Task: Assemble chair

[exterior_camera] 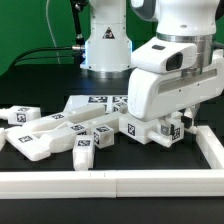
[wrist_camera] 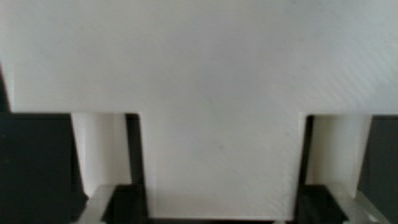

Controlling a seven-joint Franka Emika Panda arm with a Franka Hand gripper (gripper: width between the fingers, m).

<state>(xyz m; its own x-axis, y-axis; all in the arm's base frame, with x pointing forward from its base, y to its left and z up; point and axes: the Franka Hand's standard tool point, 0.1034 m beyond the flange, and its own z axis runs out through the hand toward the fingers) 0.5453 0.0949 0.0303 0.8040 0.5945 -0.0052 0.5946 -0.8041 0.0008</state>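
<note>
The long plain white border rail point(exterior_camera: 110, 183) runs across the foreground of the exterior view, turns a corner at the exterior view's right and heads back along that side. Behind it lies the black counter point(exterior_camera: 150, 158).

Just past the rail, toward the exterior view's right, sits the chunky white plastic chair block point(exterior_camera: 140, 130), with black-and-white square marker tags on its faces. The pincer point(exterior_camera: 170, 125) of the 1 white arm comes down onto it from above, and the arm's bulky white hand hides most of the block's top. I cannot tell whether the block rests on the counter or hangs just clear of it.

In the wrist view the same block point(wrist_camera: 196, 60) fills most of the picture as a broad pale face that narrows to a stem. The stem passes between the 2 fingers point(wrist_camera: 103, 150). The pincer point(wrist_camera: 217, 200) is at a middling width, its jaws set against the stem's 2 sides, so it holds the block.

The loose white plastic chair parts point(exterior_camera: 40, 138), all tagged, lie in a heap on the counter at the exterior view's left. Some touch or overlap, and the nearest reach close to the held block.

The white robot arm base point(exterior_camera: 105, 45) stands at the back, well apart from the heap.
</note>
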